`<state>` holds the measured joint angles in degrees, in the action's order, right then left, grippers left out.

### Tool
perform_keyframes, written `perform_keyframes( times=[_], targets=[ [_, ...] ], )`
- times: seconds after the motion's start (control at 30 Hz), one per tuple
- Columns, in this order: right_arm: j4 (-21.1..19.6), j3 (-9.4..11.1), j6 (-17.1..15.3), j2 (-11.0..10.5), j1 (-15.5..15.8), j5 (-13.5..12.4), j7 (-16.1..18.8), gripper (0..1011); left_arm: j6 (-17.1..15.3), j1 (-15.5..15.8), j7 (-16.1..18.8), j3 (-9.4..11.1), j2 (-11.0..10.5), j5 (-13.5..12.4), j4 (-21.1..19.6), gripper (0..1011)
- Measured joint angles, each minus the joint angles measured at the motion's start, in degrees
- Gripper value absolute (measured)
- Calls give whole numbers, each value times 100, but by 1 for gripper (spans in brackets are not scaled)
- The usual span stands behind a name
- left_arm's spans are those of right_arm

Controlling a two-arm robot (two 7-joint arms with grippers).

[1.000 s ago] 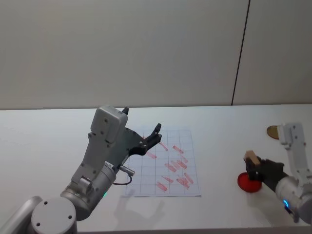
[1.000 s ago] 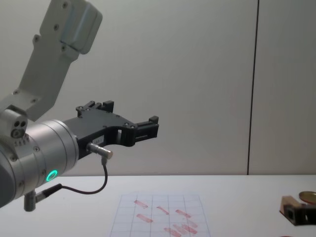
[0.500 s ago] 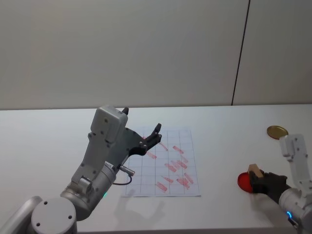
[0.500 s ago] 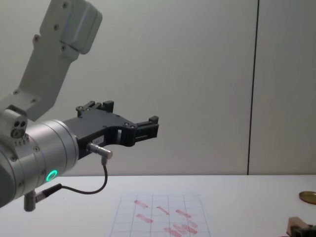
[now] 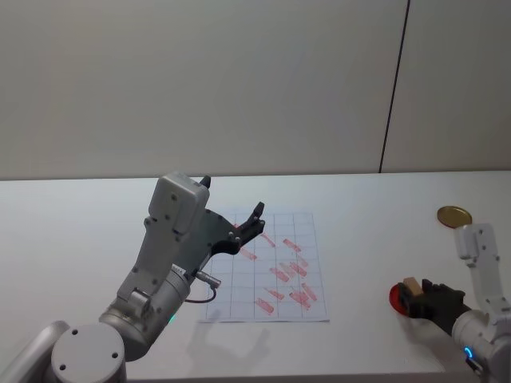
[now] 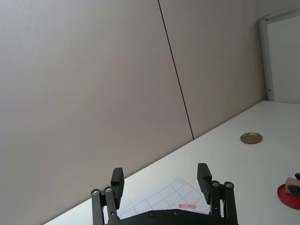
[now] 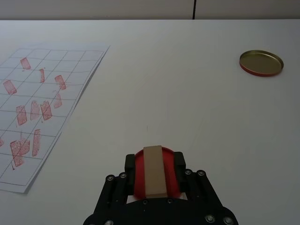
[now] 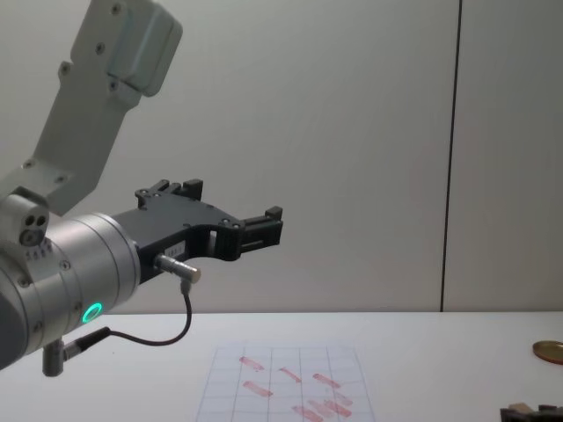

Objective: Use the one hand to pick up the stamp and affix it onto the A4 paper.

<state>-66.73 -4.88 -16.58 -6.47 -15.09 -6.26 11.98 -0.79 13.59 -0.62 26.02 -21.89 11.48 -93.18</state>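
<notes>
Right wrist view: stamp (image 7: 155, 170), a small wooden block, sits loose between the opening right gripper (image 7: 155, 174) fingers, low over a red ink pad (image 7: 140, 180) on the surface, well right of the A4 paper (image 5: 267, 267). Likely light, rigid, not slippery; side grip suits it. Left gripper (image 6: 161, 180) hangs raised, fingers wide.

Right gripper (image 7: 152, 174) sits low at the bottom centre of the right wrist view, jaws opening around the stamp (image 7: 154, 169), a pale tan wooden block, lying flat over a red round pad. In the head view that's lower right. The A4 paper (image 5: 270, 267) lies flat at centre frame, white, faint blue grid, scattered red stamp marks, well apart from the stamp.
</notes>
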Motion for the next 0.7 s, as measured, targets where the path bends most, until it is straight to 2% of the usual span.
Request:
perform_keyframes(
  times=[0.03, 0.3, 0.53, 0.7],
  targets=[
    [6, -1, 7, 2, -4, -1, -1, 448, 0, 0, 0, 0, 0, 0, 0, 993],
    [22, -10, 76, 11, -21, -24, -20, 738, 0, 0, 0, 0, 0, 0, 0, 993],
    [-212, 9, 138, -9, 67, -91, -53, 948, 0, 0, 0, 0, 0, 0, 0, 993],
    [-446, 44, 165, -40, 179, -158, -77, 1001, 0, 0, 0, 0, 0, 0, 0, 993]
  ],
)
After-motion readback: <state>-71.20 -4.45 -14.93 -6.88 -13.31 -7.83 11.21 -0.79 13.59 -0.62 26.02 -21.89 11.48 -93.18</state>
